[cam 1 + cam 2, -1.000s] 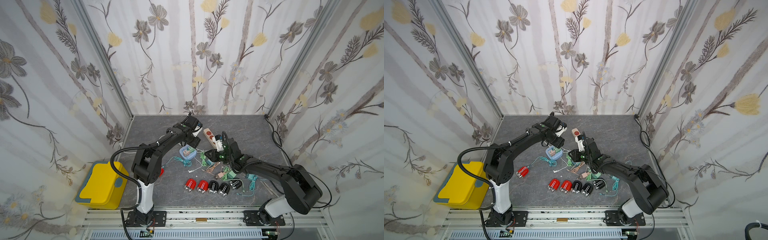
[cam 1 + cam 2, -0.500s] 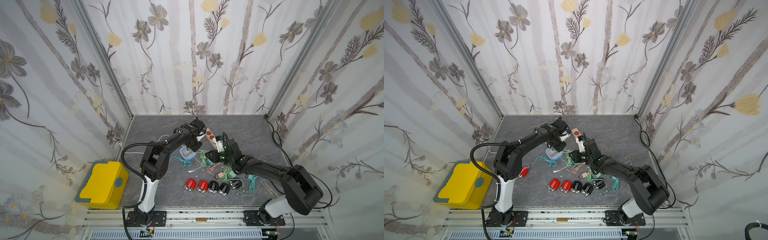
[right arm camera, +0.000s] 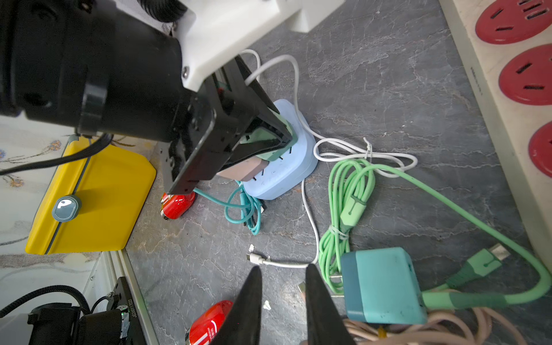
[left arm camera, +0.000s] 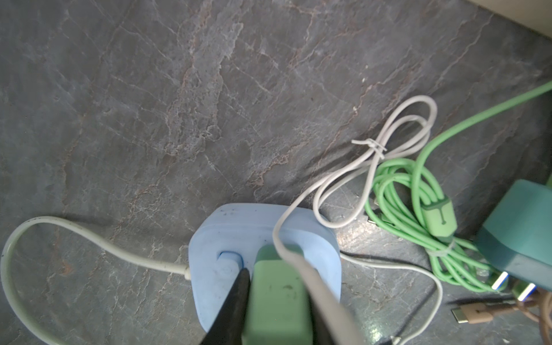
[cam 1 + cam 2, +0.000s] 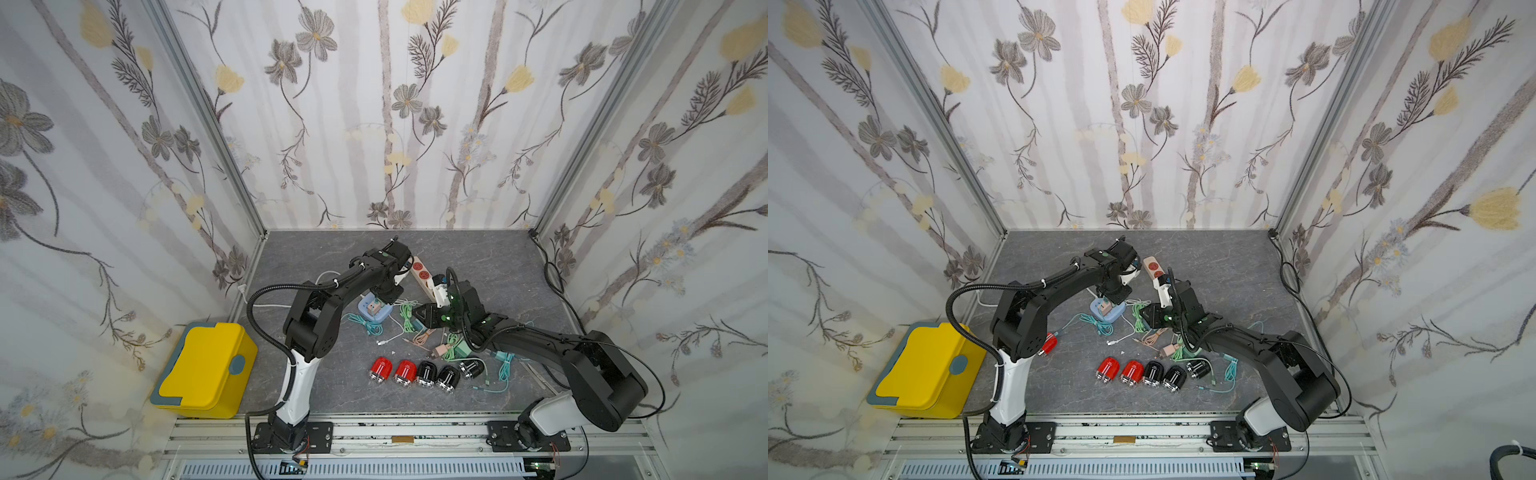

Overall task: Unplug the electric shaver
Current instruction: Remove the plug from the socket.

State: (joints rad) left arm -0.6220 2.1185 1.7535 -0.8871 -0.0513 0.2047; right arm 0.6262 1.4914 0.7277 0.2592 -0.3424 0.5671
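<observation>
A grey, stone-patterned tabletop (image 5: 478, 257) lies inside three walls of floral wallpaper (image 5: 374, 124). At the far left, off the table edge, stands a yellow box (image 5: 203, 370). Beside the left arm's base lies a single red shaver (image 5: 1049, 343). Further right, a blue socket block (image 4: 248, 221) lies flat on the table with a green plug (image 4: 277, 298) and a pink plug (image 3: 242, 171) seated in it side by side. The left gripper (image 4: 277, 274) points down onto the block. Its fingers (image 4: 239, 286) bear on two opposite sides of the green plug, so the jaws are clamped on it. A white cable (image 4: 397, 125) crosses the top of the green plug and loops onto the table just beside the block. A teal cable coil (image 3: 245, 209) lies at the block's front edge. Near the front of the table, well apart from the block, a row of five electric shavers (image 5: 427, 373) lies side by side: two red, then three black. Which cable serves which shaver cannot be told. To the right of the block lies a bundled green cable (image 3: 346, 191). The right gripper (image 3: 283, 268) sits low over the table next to it, jaws narrowly parted and holding nothing. A teal charger (image 3: 382, 283) lies just beside its fingertips. A cream power strip (image 5: 419, 272) with red sockets runs diagonally behind, between the two grippers.
</observation>
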